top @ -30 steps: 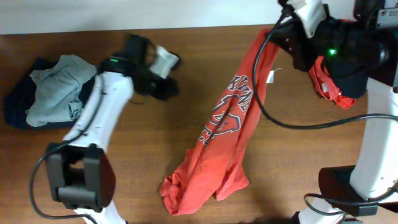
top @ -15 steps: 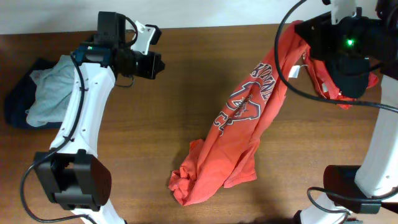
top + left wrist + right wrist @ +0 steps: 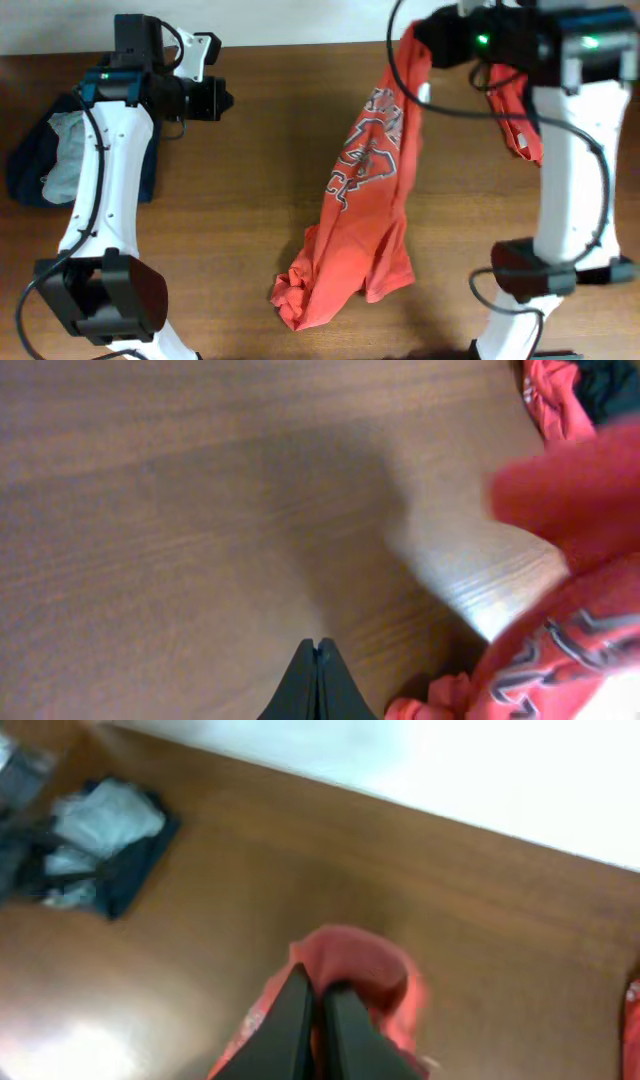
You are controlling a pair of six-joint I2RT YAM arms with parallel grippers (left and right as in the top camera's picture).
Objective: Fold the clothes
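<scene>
T-shirt (image 3: 365, 215) centre, garment pile (image 3: 48, 170) far left, second garment (image 3: 522, 130) right

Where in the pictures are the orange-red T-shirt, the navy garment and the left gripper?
orange-red T-shirt (image 3: 360, 165), overhead view, on the printed lettering.
navy garment (image 3: 25, 178), overhead view, on its left part.
left gripper (image 3: 317, 650), left wrist view, between the shut fingertips.

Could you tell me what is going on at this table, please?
The right gripper is shut on one end of the orange-red T-shirt and holds it up near the back edge of the table; the shirt's other end lies bunched on the wood. The left gripper is shut and empty, over bare table. A grey-green and navy pile lies at the left. Nothing is folded yet.
</scene>
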